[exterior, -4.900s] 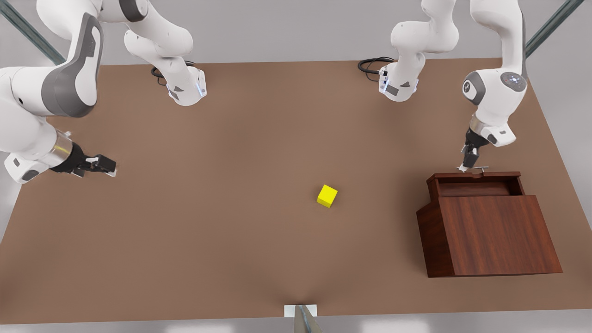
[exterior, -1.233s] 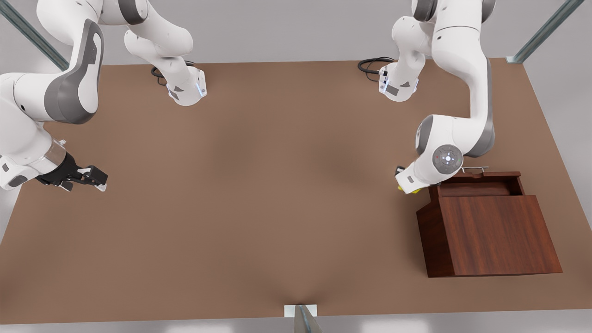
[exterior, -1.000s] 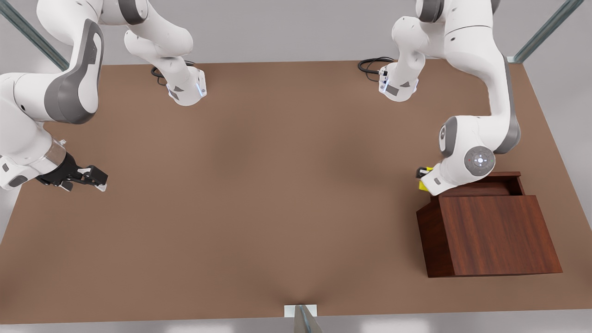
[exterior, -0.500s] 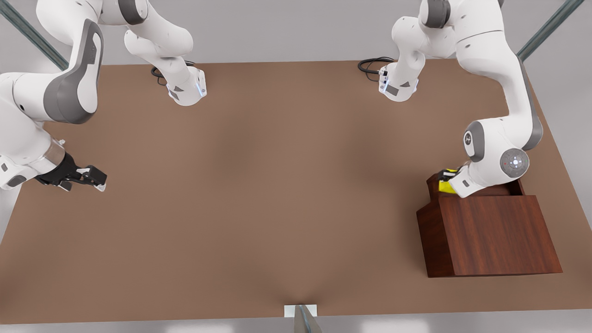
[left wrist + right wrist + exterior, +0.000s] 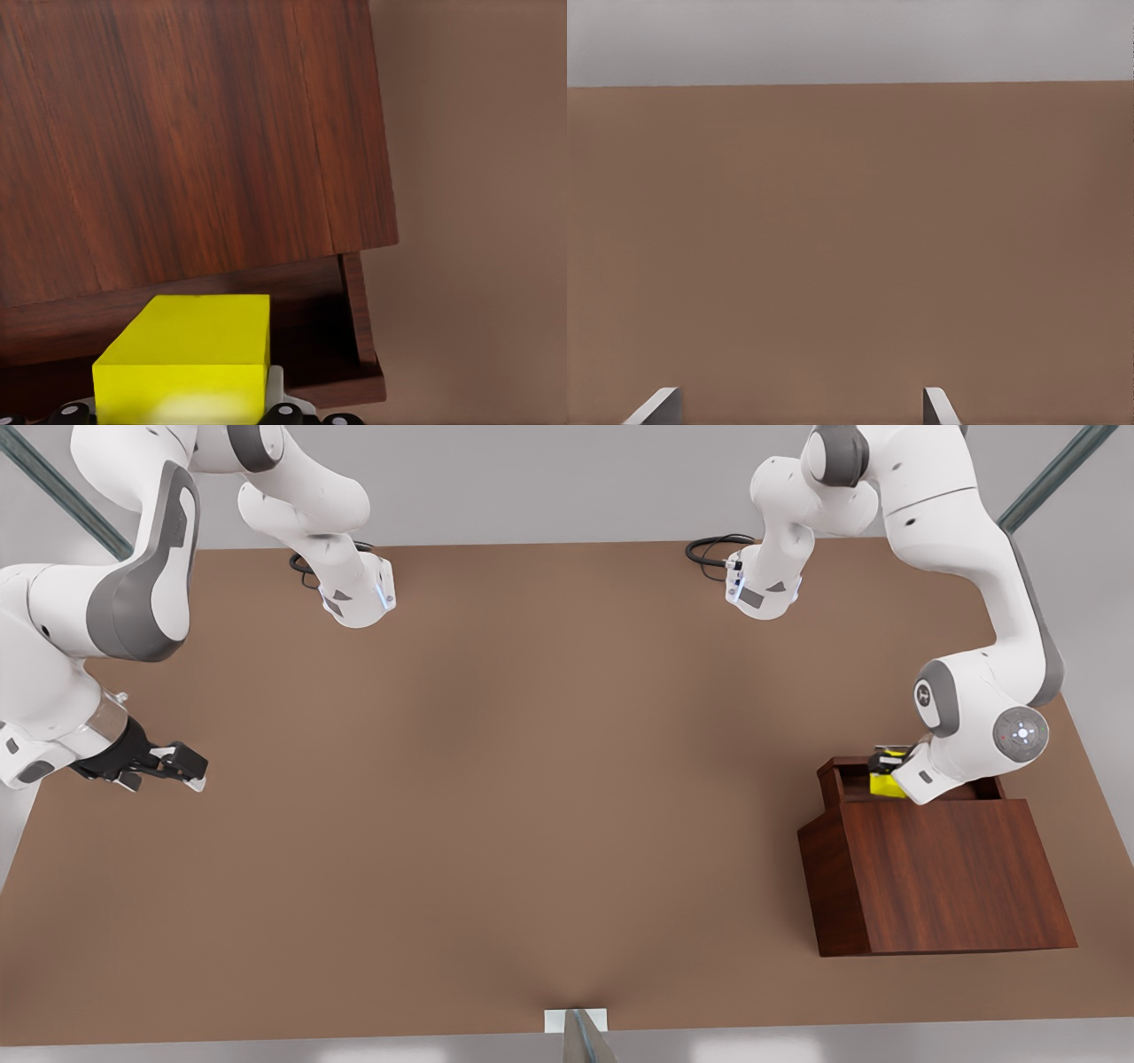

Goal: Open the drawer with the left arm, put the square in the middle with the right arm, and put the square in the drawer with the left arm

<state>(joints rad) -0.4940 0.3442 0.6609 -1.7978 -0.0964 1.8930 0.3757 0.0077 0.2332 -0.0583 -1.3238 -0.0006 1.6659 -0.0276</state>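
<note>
Arms: two, white with grey joint covers, bases at 12 o'clock on the surface (image 5: 496, 797).

Left gripper (image 5: 886, 766): one, at 3 o'clock in the front view, poised over the open drawer (image 5: 855, 779). Jaws closed on the square (image 5: 882, 784). In the left wrist view the square (image 5: 186, 359) sits between the fingertips (image 5: 283, 412), above the drawer (image 5: 328, 328) cavity.

Right gripper (image 5: 182, 766): one, at 9 o'clock in the front view, held above bare surface, well apart from everything else; this arm waits. Jaws open, holding nothing. In the right wrist view two pale fingertips (image 5: 656, 407) stand apart, with plain brown surface (image 5: 850, 248) between them.

Square: one, bright yellow cube. Location: in the left gripper's jaws, over the drawer's opening toward its side nearer the centre of the surface. Whether it touches the drawer floor cannot be told.

Box (image 5: 948, 877): one, dark reddish-brown wood grain, at 4 o'clock in the front view, resting on the surface. Largest item. In the left wrist view its top panel (image 5: 177, 133) lies beyond the square.

Drawer: one, pulled out of the box toward 12 o'clock, interior exposed. A slim silver handle end (image 5: 890, 747) shows just beside the gripper.

Cables: two black coils, one (image 5: 709, 549) beside the base nearer 1 o'clock, one (image 5: 306, 571) beside the base nearer 11 o'clock.
</note>
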